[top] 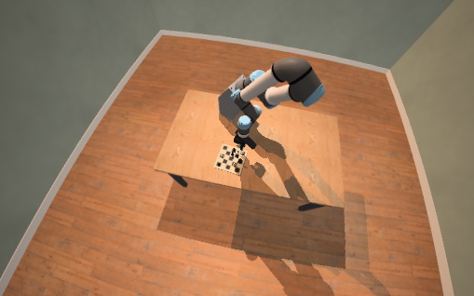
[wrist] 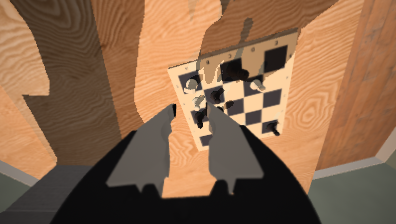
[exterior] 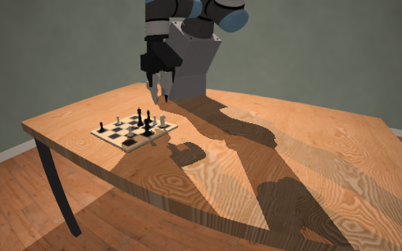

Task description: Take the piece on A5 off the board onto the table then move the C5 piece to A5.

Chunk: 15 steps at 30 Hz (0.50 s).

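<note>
The chessboard [top: 229, 170] [exterior: 110, 141] [wrist: 286, 90] lies flat on the table. Its edge marks are too small to read, so I cannot name A5 or C5 surely. A white rook-like piece [exterior: 163, 121] [wrist: 191, 84] stands on a corner square, a white pawn [exterior: 155, 121] [wrist: 198, 101] beside it. A large black piece [exterior: 147, 127] [wrist: 237, 72] stands on the same outer row as the corner piece. A black pawn [exterior: 101, 127] [wrist: 273, 128] stands on the opposite corner. My gripper [exterior: 160, 102] [wrist: 190, 104] is partly open and empty, above the board's robot side.
A tall black piece [exterior: 139, 118] and another black piece [exterior: 148, 115] stand close together. A white pawn [exterior: 129, 132] [wrist: 256, 85] and another white pawn [exterior: 118, 120] stand apart from them. The robot's grey pedestal [exterior: 193, 59] rises behind the board.
</note>
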{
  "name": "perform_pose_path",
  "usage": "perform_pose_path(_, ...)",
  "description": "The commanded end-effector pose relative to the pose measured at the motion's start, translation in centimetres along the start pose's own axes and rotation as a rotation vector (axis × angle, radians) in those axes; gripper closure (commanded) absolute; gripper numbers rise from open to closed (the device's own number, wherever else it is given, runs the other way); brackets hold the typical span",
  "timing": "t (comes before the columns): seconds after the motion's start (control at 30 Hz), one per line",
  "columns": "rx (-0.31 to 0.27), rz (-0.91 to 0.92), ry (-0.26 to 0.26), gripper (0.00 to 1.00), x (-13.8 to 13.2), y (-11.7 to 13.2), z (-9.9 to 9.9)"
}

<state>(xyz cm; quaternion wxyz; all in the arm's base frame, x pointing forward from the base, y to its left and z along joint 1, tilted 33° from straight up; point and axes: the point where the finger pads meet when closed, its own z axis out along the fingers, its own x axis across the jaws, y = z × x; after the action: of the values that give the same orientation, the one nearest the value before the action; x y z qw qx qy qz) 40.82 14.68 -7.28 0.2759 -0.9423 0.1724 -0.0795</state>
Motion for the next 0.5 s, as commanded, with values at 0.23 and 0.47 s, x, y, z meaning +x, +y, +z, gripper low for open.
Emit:
perform_pose_path(0.23,0.000,0.000,0.002,0.77,0.1,0.0,1.9)
perform_pose_path(0.47,0.000,0.000,0.002,0.77,0.1,0.0,2.5)
